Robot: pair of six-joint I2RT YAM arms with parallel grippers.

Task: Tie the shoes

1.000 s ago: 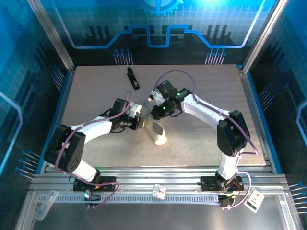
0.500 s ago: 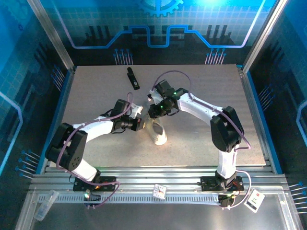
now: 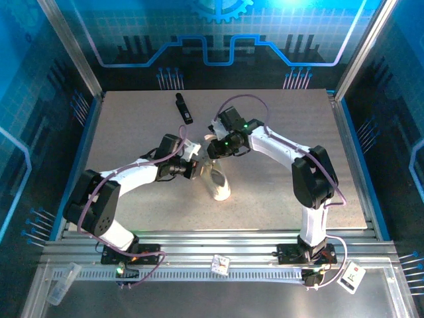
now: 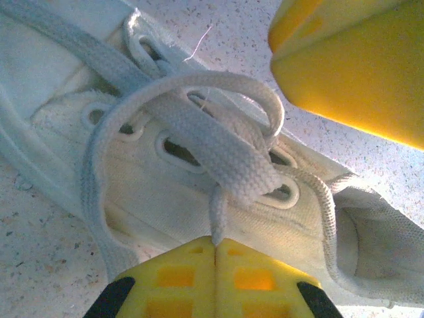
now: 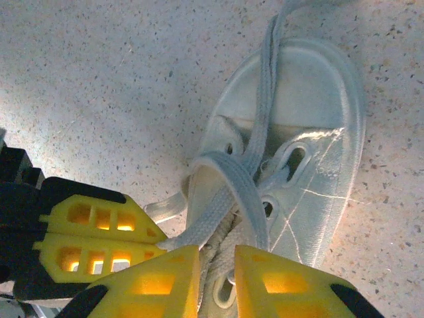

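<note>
currently mid-knot, the left claw (image 4: 215, 246) pinches a lace (image 4: 217, 215) of the white sneaker (image 3: 217, 182) centred on the surface (image 3: 132, 126), the right claw (image 5: 217, 258) slightly spread over the crossing; next probably needs an outward pull.

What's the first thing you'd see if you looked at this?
A little white sneaker sits in the middle of the table. The left gripper is shut on a lace, and the right gripper straddles the laces close by.
</note>
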